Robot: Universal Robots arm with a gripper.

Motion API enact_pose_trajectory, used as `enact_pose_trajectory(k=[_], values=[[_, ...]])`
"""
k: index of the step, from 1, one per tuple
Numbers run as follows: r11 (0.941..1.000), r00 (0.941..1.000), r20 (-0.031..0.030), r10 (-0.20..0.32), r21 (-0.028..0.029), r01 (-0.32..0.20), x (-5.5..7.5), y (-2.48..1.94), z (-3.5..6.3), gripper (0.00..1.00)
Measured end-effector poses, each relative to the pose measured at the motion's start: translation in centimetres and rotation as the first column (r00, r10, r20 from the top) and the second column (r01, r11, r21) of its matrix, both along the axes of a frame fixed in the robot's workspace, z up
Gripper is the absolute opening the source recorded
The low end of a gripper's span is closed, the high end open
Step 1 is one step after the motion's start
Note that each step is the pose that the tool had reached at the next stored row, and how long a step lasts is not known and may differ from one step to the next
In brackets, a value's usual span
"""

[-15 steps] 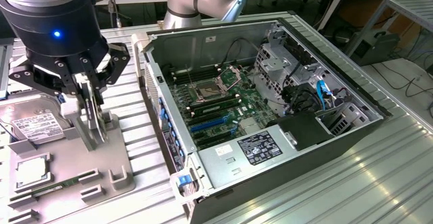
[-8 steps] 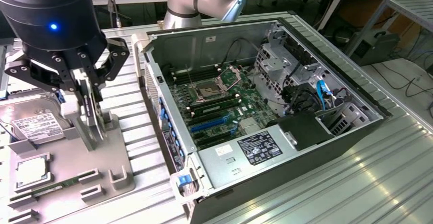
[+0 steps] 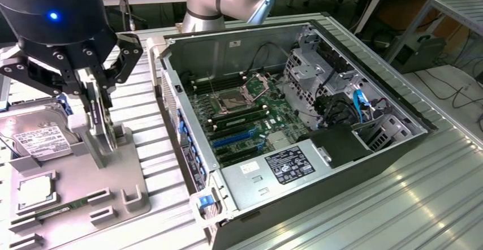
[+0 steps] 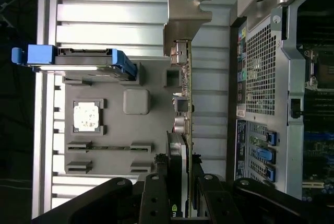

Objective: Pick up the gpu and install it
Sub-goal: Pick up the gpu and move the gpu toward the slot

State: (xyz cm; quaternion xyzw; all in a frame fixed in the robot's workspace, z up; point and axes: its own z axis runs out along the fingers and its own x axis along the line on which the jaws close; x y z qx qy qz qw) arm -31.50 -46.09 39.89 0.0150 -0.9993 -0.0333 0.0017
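**Ribbed counter, card on edge — tool clamped at the fixture**

Ribbed metal counter [image 3: 422,205] underfoot, lab desks and trailing cables behind, and we're over the grey fixture tray [image 3: 113,199] on the exterior view's left. The tool [image 4: 180,182] is down on the gpu [image 4: 187,93], its fingers narrowed onto the card's two faces with the fan side between them. That reads as a grip, not a hover. Whether the card has cleared its seat in the tray, I can't say.

Now the relation that matters. The gpu stands on edge, a thin green line from the wrist view, with its long axis running out from the fingers to the silver bracket [image 4: 183,18] at the far end. The open computer case [image 3: 219,52] lies just beside the tray, toward the exterior view's right, motherboard [image 3: 249,120] facing up. The card's length appears to run alongside the case's rear panel [image 4: 258,67]. The blue slots [image 3: 230,139] look to run away from that panel — crosswise to the card as it stands, by my reading.

Neighbours are close. The hard drive [image 3: 34,139] sits on the far side of the tool from the case, and the case wall rises near the tray's edge. Tight quarters on both flanks.
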Motion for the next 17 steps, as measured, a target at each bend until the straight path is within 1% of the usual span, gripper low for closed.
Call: enact_pose_trajectory(k=[4,11,13,14,15,16,17], values=[[1.0000,1.0000,0.0001,0.000,0.0001,0.000,0.0,0.00,0.83,0.27],[1.0000,1.0000,-0.0001,0.000,0.0001,0.000,0.0,0.00,2.86,0.27],[1.0000,1.0000,-0.0001,0.000,0.0001,0.000,0.0,0.00,3.65,0.27],[1.0000,1.0000,-0.0004,0.000,0.0001,0.000,0.0,0.00,3.88,0.27],[1.0000,1.0000,-0.0012,0.000,0.0000,0.000,0.0,0.00,4.62,0.27],[1.0000,1.0000,-0.0012,0.000,0.0001,0.000,0.0,0.00,4.88,0.27],[1.0000,1.0000,-0.0014,0.000,0.0002,0.000,0.1,0.00,4.92,0.27]])
